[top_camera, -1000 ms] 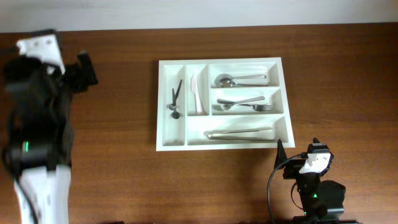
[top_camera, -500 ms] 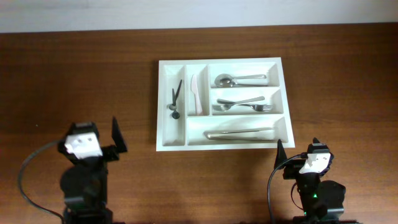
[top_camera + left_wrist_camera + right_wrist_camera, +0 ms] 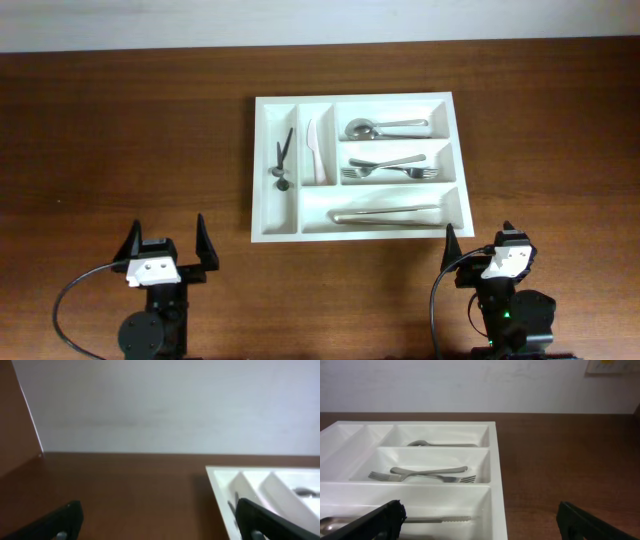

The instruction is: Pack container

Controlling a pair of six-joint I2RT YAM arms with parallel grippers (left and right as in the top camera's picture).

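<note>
The container (image 3: 282,215), a white cutlery tray, lies just ahead of the right end effector (image 3: 479,236) and ahead-right of the left end effector (image 3: 168,232); both gape open, empty. Tongs (image 3: 385,214), forks (image 3: 390,170), spoons (image 3: 385,127) and knife (image 3: 316,150) sit inside; packing looks finished.

Before me the cutlery tray (image 3: 278,215) lies flat on the brown table (image 3: 150,130), a little right of centre. It is a large white plastic rectangle with its long sides running left to right and roughly square to the table edge. At its left end are two narrow compartments running near to far: the outer holds two small black utensils (image 3: 283,160), the inner a white plastic knife (image 3: 316,152). To their right I see three long compartments, the far one with two metal spoons (image 3: 385,128), the middle with two forks (image 3: 390,169), the near one with a long metal utensil (image 3: 385,214).
</note>
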